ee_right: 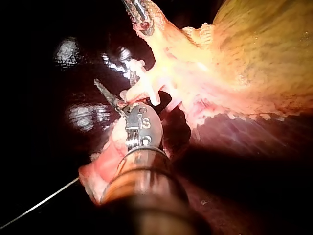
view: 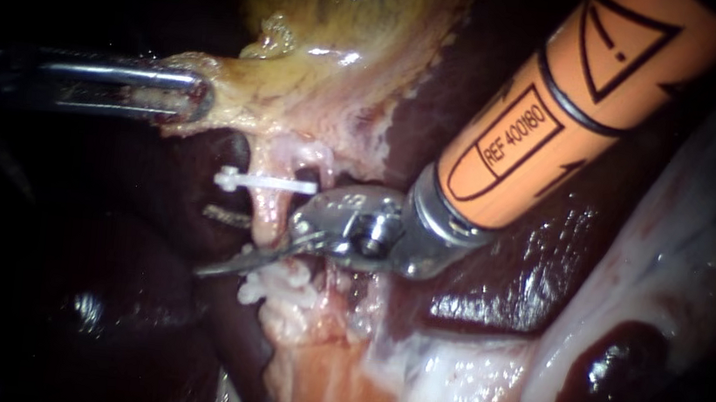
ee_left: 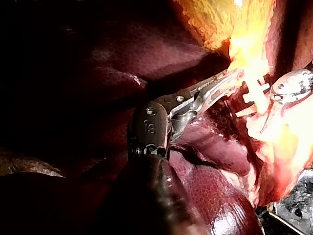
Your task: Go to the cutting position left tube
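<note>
A pale pink left tube (view: 266,211) runs down from the yellow gallbladder (view: 338,41), with a white clip (view: 262,182) across it. My right instrument (view: 248,247) comes in on an orange shaft, its blades open. One thin blade lies under the clip and across the tube; the other is mostly hidden by tissue. In the right wrist view, the serrated blade (ee_right: 110,97) stands beside the clipped tube (ee_right: 142,85). My left instrument (view: 194,98) is shut on the gallbladder's edge and holds it out to the left. The left wrist view shows that grip (ee_left: 222,83).
Dark red liver (view: 104,290) lies around and under the tubes. A second short tube (view: 324,171) sits just right of the clipped one. More clips show below the blade. Pale fatty tissue (view: 318,346) spreads below the blades.
</note>
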Controlling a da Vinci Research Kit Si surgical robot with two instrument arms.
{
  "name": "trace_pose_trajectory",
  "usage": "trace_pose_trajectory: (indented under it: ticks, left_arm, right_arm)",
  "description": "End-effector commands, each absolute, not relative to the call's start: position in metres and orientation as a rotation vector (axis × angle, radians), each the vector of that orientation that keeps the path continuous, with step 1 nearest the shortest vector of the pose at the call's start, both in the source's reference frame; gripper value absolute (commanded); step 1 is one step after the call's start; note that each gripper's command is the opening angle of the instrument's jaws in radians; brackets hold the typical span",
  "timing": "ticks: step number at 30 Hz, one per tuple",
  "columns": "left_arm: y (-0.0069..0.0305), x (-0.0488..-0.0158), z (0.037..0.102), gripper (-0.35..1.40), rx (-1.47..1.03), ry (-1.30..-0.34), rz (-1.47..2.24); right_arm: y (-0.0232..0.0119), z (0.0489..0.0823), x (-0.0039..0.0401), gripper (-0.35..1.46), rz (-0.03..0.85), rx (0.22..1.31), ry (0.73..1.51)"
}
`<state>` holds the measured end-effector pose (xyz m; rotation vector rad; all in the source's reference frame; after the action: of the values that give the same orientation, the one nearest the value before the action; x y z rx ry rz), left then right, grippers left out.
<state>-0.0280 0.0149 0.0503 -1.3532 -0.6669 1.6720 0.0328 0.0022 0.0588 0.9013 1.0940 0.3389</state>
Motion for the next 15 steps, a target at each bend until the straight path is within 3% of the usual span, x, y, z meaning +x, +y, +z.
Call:
trace_pose_trajectory:
  ticks: [1, 7, 15]
  left_arm:
    - [0.0149, -0.0280, 0.0503, -0.35, -1.353, -0.667, 1.672]
    - [0.0149, -0.0280, 0.0503, -0.35, -1.353, -0.667, 1.672]
    - [0.0149, -0.0280, 0.0504, -0.35, -1.353, -0.667, 1.672]
  right_arm:
    - [0.0021, 0.0583, 0.0329, 1.40, 0.337, 0.913, 1.102]
    - [0.0018, 0.0562, 0.0332, 1.40, 0.338, 0.956, 1.140]
    - [0.0021, 0.0562, 0.0330, 1.40, 0.339, 0.955, 1.141]
